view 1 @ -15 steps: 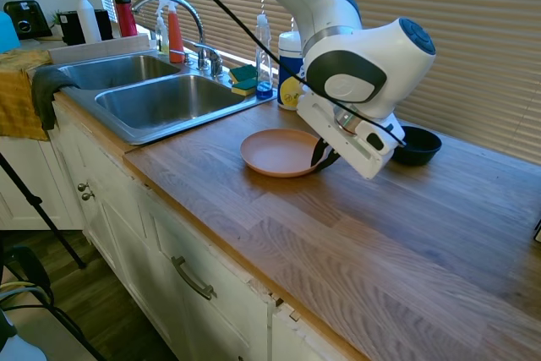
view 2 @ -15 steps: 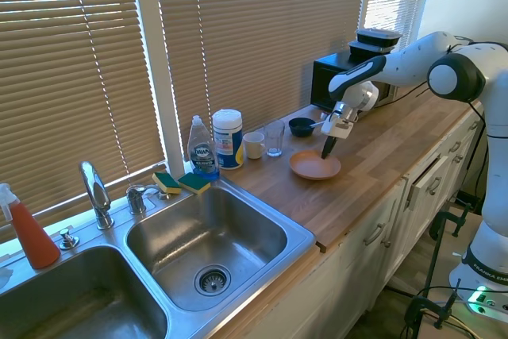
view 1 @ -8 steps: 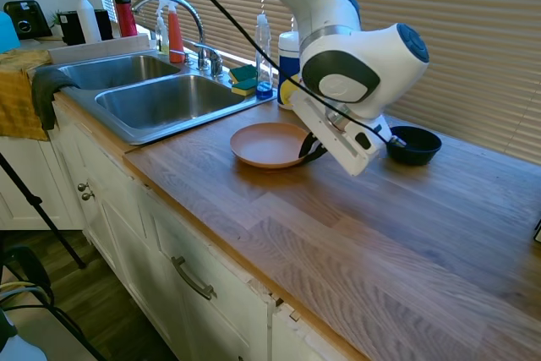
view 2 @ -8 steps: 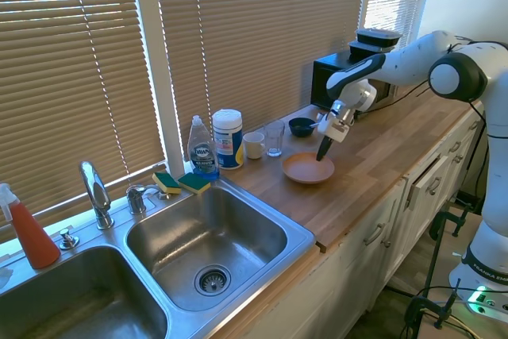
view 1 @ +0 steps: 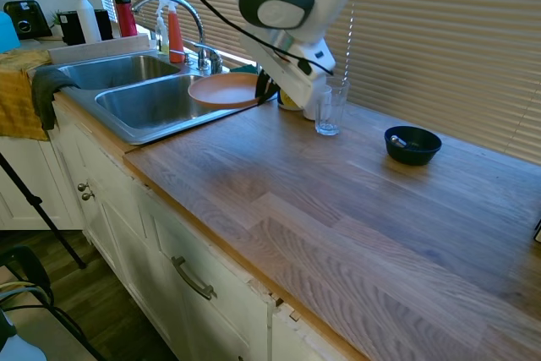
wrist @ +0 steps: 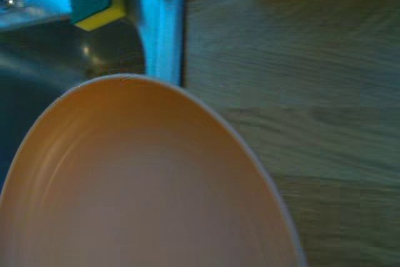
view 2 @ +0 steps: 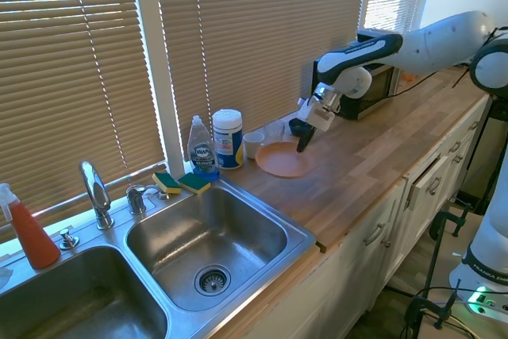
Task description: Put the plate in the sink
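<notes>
The claw (view 1: 264, 84) is clamped on the near rim of the salmon-orange plate (view 1: 224, 90), carrying it level above the table (view 1: 355, 209), with the far rim reaching over the sink (view 1: 156, 101) edge. The plate looks rigid, light and smooth; a rim pinch suits it, though it may tip or slip. Plate and nearer basin appear empty. Behind the claw stands an empty drinking glass (view 1: 329, 110).
</notes>
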Available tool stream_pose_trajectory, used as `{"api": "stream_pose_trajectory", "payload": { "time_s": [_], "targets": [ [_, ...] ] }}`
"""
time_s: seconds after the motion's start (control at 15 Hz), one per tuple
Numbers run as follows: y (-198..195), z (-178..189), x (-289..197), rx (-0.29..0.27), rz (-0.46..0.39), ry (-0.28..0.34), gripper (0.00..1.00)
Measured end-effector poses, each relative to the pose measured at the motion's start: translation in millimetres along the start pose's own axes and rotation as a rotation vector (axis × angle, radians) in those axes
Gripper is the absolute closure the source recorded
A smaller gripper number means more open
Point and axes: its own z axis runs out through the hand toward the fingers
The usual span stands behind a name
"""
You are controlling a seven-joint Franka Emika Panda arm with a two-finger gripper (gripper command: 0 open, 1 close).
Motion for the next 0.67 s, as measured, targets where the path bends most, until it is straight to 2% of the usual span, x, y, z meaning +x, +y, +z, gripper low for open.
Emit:
{"api": "stream_pose_trajectory", "payload": {
  "time_s": [0.33, 0.53, 0.67],
  "targets": [
    [-70.3, 38.6, -64.7, -0.029, 0.046, 0.034, 1.0],
    [-82.9, 40.8, -73.4, -0.049, 0.026, 0.066, 1.0],
    [-111.5, 56.0, -95.7, -0.052, -0.011, 0.084, 1.0]
  ]
}}
